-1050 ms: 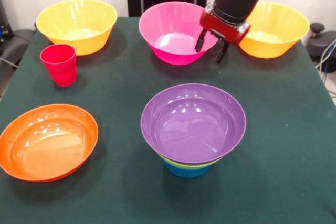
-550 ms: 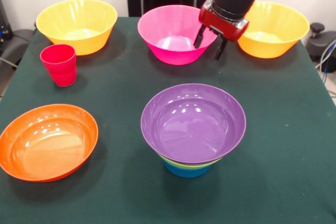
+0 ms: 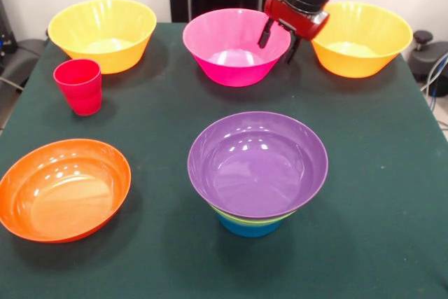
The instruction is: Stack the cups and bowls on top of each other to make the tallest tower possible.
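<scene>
Pink bowl point(image 3: 235, 45) has its rim between the spread fingers of the end effector point(image 3: 278, 41), probably for the purple-topped tower point(image 3: 256, 170)

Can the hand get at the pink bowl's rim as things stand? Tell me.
Probably yes. The hand hangs open right at the pink bowl's rim, on the side nearest the orange-yellow bowl, and nothing stands between them.

The gripper point(image 3: 279, 43) rises and draws back along the pink bowl's point(image 3: 236, 50) rim, which shifts slightly away from the orange-yellow bowl point(image 3: 361, 38).
</scene>
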